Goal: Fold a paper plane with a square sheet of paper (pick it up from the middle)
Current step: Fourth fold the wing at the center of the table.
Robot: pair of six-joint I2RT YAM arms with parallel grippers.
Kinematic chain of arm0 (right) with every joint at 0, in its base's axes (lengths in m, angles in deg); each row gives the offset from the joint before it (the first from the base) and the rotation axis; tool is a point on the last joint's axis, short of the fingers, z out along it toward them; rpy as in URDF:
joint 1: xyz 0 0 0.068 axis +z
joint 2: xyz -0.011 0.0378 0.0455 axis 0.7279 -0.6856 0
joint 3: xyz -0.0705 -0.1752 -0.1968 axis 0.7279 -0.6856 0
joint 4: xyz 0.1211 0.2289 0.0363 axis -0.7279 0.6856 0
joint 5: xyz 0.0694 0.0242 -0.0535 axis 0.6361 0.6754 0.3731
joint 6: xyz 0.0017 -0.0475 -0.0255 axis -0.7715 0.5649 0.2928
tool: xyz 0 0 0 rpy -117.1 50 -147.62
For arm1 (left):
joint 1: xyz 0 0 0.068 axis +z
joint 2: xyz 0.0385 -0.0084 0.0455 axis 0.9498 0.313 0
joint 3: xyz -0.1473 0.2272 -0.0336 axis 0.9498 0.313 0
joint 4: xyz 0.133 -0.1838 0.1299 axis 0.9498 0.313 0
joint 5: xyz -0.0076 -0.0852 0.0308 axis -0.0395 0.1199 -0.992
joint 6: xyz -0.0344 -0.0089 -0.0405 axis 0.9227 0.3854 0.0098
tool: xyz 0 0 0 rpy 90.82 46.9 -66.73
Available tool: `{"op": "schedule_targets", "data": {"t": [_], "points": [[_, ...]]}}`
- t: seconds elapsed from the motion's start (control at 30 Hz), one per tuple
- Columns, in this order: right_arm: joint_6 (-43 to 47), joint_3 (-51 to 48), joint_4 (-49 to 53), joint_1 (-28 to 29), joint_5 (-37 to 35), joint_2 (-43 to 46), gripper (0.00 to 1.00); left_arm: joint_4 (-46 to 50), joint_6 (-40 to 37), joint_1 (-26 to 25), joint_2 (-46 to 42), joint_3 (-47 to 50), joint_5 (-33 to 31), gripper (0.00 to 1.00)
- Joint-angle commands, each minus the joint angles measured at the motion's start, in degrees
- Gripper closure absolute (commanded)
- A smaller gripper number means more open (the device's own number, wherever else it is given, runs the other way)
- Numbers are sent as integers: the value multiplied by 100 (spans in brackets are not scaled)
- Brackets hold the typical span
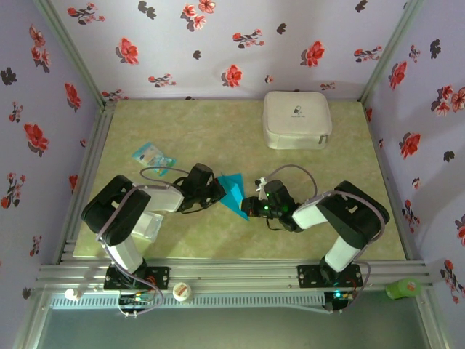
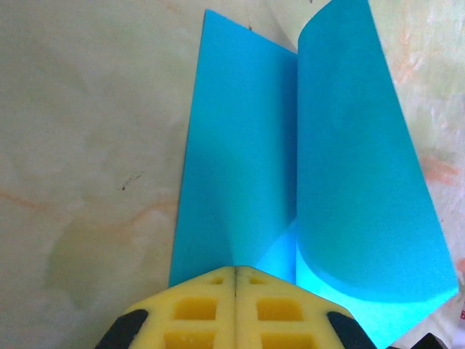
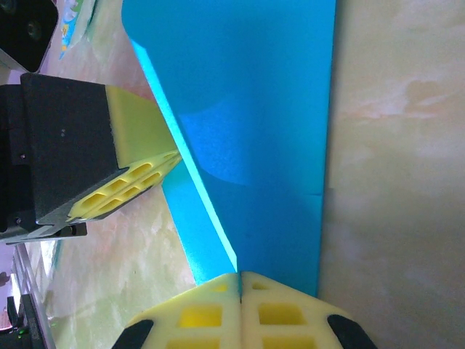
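Observation:
The square sheet of paper (image 1: 232, 190) is teal-blue and partly folded to a point, lying mid-table between both grippers. My left gripper (image 1: 216, 191) is shut, its yellow tips (image 2: 237, 270) resting on the sheet's near edge, with one flap flat (image 2: 240, 145) and the other curled up (image 2: 356, 160). From the other side, my right gripper (image 1: 249, 206) is shut on the sheet (image 3: 254, 131): the raised flap's edge runs straight into the seam of its jaws (image 3: 239, 275). The left gripper (image 3: 171, 158) touches the paper's left edge in the right wrist view.
A white case (image 1: 296, 120) stands at the back right. A small pale-blue printed packet (image 1: 154, 155) lies at the left. A clear plastic packet (image 1: 149, 225) sits by the left arm. Flowered walls close in three sides of the table.

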Motion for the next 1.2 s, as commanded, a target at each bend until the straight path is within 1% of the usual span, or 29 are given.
{"op": "schedule_targets", "data": {"t": [0.0,0.27,0.5,1.17], "points": [[-99,-30,37,-37,-57,-32,100,228,104,-102,-126,130,-223,100],[-137,13,10,-32,108,113,100,293,117,-104,-219,194,-322,100],[14,129,474,-32,138,249,100,312,113,-114,-254,198,-357,100],[-437,-38,64,-32,-50,-19,100,320,184,-148,-369,256,-428,100]]}}
